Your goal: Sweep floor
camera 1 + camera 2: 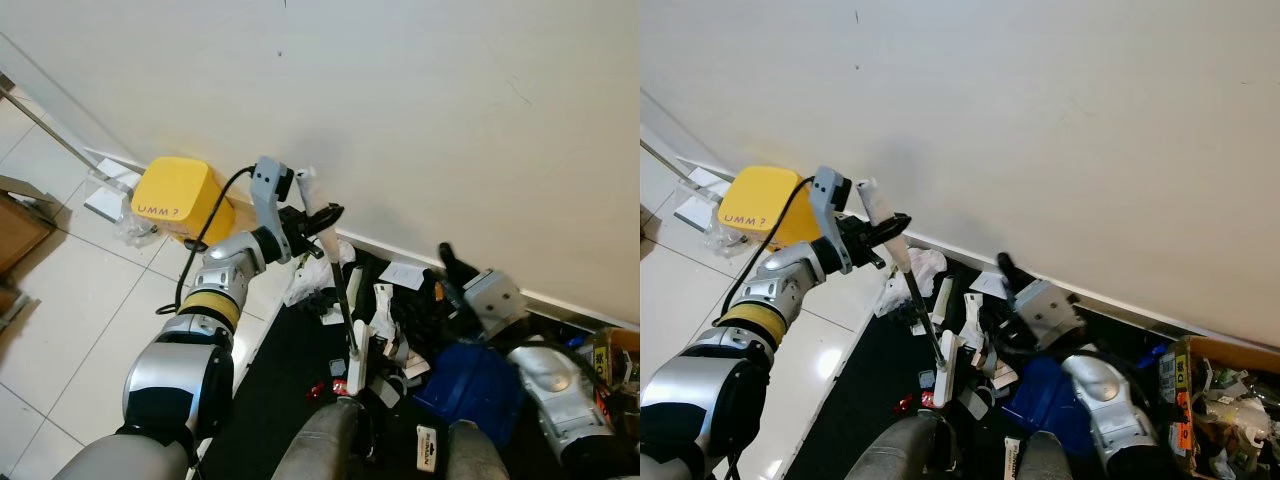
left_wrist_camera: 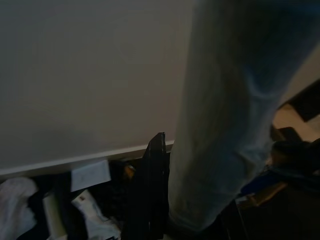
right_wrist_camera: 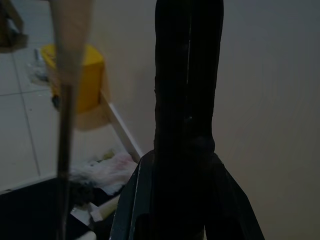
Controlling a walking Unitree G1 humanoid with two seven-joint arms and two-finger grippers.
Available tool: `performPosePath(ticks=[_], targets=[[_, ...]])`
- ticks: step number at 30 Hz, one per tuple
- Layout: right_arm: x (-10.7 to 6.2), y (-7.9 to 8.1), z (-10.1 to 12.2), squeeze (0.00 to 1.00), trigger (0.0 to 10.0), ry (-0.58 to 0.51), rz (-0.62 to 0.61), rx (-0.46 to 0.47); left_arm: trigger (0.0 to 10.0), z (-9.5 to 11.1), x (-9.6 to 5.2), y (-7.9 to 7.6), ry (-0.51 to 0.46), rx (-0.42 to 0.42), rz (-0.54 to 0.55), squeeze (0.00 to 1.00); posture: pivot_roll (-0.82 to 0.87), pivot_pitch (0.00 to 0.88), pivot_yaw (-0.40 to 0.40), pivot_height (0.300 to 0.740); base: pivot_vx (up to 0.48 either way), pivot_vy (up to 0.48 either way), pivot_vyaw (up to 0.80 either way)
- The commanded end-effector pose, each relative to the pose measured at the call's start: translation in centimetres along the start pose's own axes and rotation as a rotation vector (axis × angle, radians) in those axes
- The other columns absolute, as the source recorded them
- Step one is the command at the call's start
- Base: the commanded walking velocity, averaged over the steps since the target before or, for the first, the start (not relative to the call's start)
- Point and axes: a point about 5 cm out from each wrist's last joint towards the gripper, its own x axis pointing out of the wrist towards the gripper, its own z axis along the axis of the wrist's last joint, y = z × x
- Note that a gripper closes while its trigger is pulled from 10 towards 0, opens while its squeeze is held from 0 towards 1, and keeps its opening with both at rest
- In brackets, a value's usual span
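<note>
My left gripper [image 1: 883, 236] is raised near the wall and shut on the pale handle of a broom [image 1: 922, 300]. The broom's thin dark shaft [image 1: 343, 305] slants down to a white head [image 1: 948, 370] on the black mat. In the left wrist view the handle [image 2: 225, 125] looms blurred beside one black finger [image 2: 150, 195]. Litter [image 1: 385, 310] of white paper, plastic and dark scraps lies along the baseboard. My right gripper [image 1: 449, 260] hovers over the litter close to the wall, and its fingers [image 3: 187, 100] are pressed together with nothing in them.
A yellow box [image 1: 180, 198] marked "UMM?" stands against the wall to the left, on pale tiles [image 1: 70, 330]. A blue object [image 1: 470, 388] lies on the black mat [image 1: 285, 390]. An open cardboard box [image 1: 1220, 400] of rubbish is at the right. The wall [image 1: 400, 100] is close ahead.
</note>
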Motion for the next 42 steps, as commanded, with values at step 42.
performPosePath(ticks=[42], targets=[[-1.4,1.5,-2.3,0.0,10.0,0.107,-0.011,0.147,10.0,6.3,0.2,-2.1,-0.198,0.083,-0.212,0.0,0.12,0.294,0.204,0.74,0.0,0.0,0.0]])
